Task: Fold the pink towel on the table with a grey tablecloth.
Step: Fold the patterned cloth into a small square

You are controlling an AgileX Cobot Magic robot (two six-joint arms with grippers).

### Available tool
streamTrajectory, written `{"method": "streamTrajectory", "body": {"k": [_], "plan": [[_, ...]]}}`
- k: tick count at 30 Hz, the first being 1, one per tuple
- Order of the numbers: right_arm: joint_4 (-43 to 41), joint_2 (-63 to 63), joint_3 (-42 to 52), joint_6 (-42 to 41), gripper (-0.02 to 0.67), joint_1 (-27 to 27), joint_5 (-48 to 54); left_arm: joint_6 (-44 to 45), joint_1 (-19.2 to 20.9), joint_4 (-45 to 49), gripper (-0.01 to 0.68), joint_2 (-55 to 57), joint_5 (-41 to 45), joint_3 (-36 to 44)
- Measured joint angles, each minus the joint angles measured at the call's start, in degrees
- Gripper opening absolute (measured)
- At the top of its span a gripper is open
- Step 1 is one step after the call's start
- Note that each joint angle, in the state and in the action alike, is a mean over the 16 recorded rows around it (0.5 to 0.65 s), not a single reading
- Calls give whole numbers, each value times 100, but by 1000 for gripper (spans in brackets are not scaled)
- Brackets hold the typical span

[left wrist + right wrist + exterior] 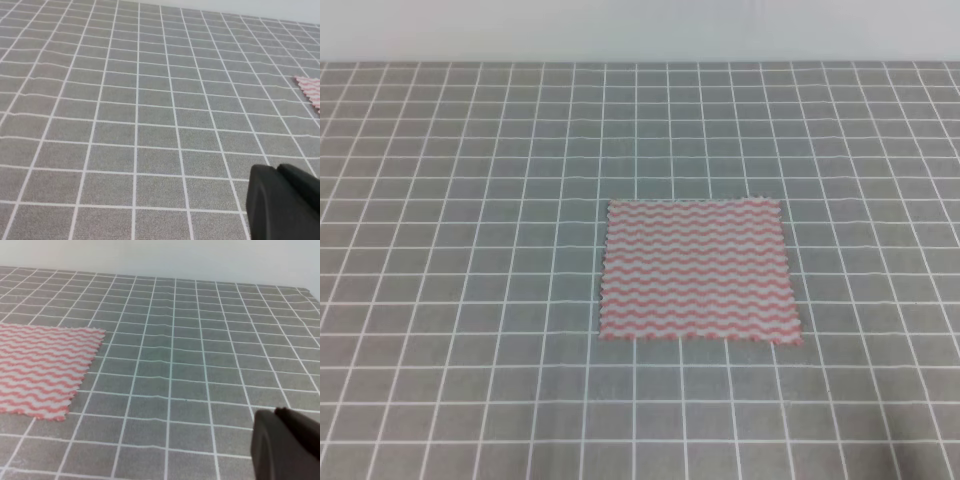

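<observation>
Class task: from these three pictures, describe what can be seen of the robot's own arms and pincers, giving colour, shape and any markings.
Very little shows. In each wrist view only a dark, nearly black, matte part with rounded edges juts in at the lower right corner: the left pincer and the right pincer. Each shows a seam or groove between two rounded parts. No cables, markings or arm links are visible, and the high view shows no arm at all.

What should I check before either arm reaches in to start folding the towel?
1. Towel lies flat, unfolded: ok.
2. All four corners visible from overhead: ok.
3. Nothing else on the grey tablecloth near it: ok.
4. Arms clear of the towel, neither in the overhead view: ok.
5. Left gripper jaw state: cannot tell.
6. Right gripper jaw state: cannot tell.
</observation>
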Motion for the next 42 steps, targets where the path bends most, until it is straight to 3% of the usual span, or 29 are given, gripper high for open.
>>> {"method": "streamTrajectory", "body": {"k": [34, 38, 42], "plan": [[46, 0, 0, 0, -17, 0, -12, 10, 0, -59, -3, 0, -7, 8], [405, 0, 10, 0, -17, 0, -34, 5, 0, -62, -3, 0, -6, 8], [1271, 0, 10, 1, -17, 1, -98, -109, 1, -141, -3, -12, -73, 6]]}}
